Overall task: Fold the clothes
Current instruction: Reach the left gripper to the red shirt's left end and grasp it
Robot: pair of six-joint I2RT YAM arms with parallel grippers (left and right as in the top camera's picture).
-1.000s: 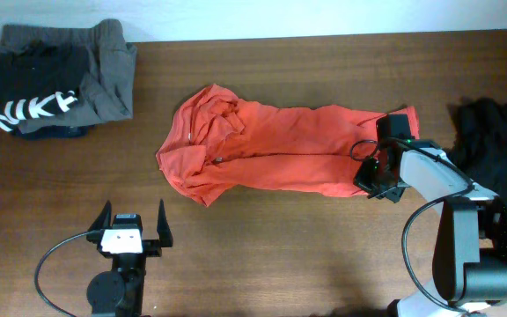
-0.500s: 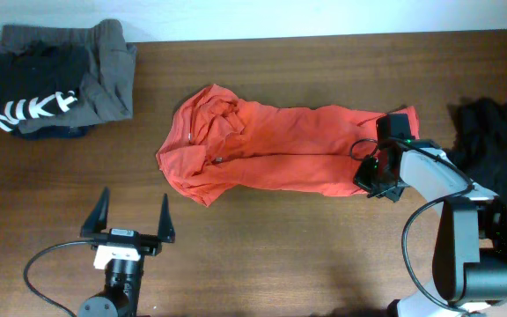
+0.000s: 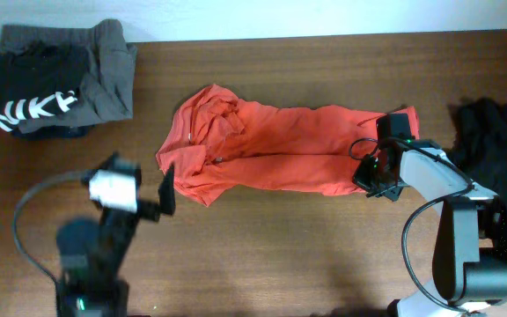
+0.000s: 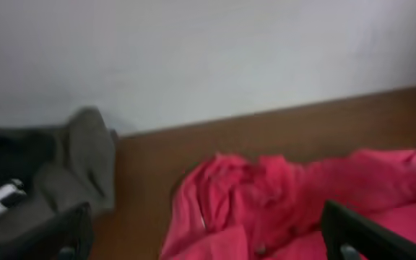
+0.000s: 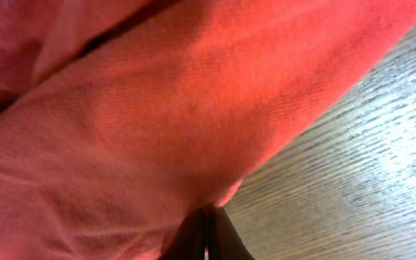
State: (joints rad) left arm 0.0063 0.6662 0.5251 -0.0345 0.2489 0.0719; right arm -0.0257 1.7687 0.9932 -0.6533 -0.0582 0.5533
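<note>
**Q.** Where does the garment lie, and how do the two hands stand?

**A.** The red-orange shirt [image 3: 271, 150] lies bunched lengthwise across the middle of the table [image 3: 280, 264], with the collar end crumpled toward the left and the hem end toward the right. The right gripper [image 3: 375, 180] is closed at the shirt's lower right corner. The right wrist view shows its fingertips pinched together on the fabric edge, just above the wood. The left gripper [image 3: 139, 172] is spread wide and empty, just beside the shirt's left edge; it is blurred in the overhead view.

**Q.** What may fail from here?

**A.** Three faults seem likely.
- The right pinch takes only a thin lip of cloth, so a brisk pull could slip it free and drop the corner.
- The left jaws face a rumpled mass. Closing there may gather several layers or the collar rather than one clean edge, and the shirt would then lift twisted instead of spreading flat.
- If only one end is drawn, the whole shirt may slide over the smooth wood instead of stretching out.

**Q.** Are neighbouring items at risk?

**A.** Less so. The grey-and-black pile [image 3: 51, 79] sits well apart at the far left corner. The black garment [image 3: 491, 141] lies near the right arm, where a wide sweep could snag it.
</note>
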